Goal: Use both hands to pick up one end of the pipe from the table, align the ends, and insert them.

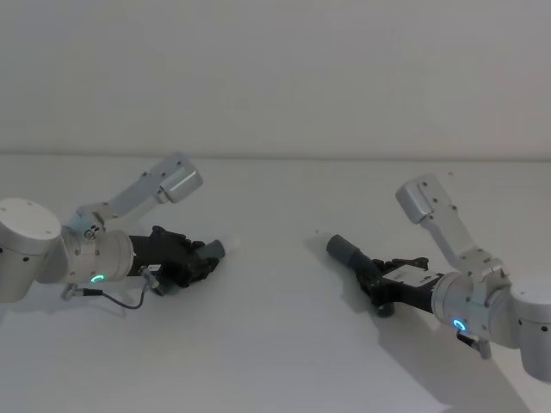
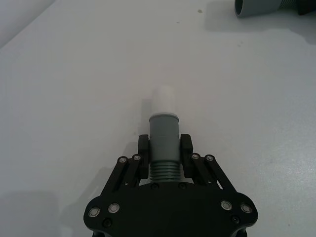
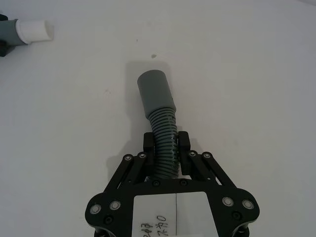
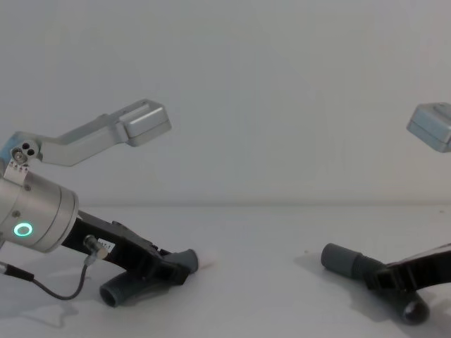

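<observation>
currently the left tool (image 2: 164, 148) is clamped at the base of the white-tipped cuff (image 2: 164, 129) and the right tool (image 3: 165, 145) on the ribs (image 3: 163, 127) behind the plain grey cuff (image 3: 155, 94), both low at the tabletop (image 1: 275, 353) and well apart; advise lifting both, squaring axes, then closing slowly.

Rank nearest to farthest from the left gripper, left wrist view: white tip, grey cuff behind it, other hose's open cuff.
1. Grey cuff, clamped in the left gripper.
2. White tip, just beyond that cuff.
3. Other hose's open cuff, far across the table.
</observation>
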`<state>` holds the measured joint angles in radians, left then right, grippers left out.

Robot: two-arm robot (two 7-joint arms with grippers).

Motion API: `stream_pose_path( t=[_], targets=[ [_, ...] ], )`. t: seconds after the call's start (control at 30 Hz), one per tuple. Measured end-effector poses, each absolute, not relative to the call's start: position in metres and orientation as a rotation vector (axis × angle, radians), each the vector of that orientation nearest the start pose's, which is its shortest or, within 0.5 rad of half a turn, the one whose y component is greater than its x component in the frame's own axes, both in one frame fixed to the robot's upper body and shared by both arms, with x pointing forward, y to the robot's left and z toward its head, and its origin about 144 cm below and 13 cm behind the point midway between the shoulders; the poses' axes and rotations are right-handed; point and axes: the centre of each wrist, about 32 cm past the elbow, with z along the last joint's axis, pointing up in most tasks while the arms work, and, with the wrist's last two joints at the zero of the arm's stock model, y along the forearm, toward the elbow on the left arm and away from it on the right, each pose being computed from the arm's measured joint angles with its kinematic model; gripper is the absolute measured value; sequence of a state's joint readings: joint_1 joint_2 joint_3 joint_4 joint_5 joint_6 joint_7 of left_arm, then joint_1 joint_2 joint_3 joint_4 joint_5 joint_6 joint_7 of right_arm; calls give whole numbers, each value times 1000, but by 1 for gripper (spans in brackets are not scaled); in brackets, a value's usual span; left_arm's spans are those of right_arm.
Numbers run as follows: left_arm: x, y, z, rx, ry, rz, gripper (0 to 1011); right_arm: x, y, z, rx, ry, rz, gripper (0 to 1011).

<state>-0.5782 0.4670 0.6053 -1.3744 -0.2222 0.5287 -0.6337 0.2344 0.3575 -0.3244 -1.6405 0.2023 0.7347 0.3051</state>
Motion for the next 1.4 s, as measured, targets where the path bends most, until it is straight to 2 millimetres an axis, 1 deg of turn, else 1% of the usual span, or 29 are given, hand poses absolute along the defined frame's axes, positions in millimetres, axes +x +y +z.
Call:
stream_pose_path(
  t=[0.6, 0.87, 1.13, 1.4],
  targets=[
    [573, 229, 1242, 622, 68, 633, 364, 502, -228, 1219, -558, 261, -999, 274],
    [572, 224, 1242, 620, 52, 647, 364, 500, -230, 1218, -538, 242, -995, 274],
    [566, 213, 1250, 597, -10, 665, 364, 494, -237, 1222, -482, 169, -978, 274],
    [560, 204, 1265, 559, -95, 674, 364, 491, -249, 1232, -422, 67, -936, 274]
  ],
)
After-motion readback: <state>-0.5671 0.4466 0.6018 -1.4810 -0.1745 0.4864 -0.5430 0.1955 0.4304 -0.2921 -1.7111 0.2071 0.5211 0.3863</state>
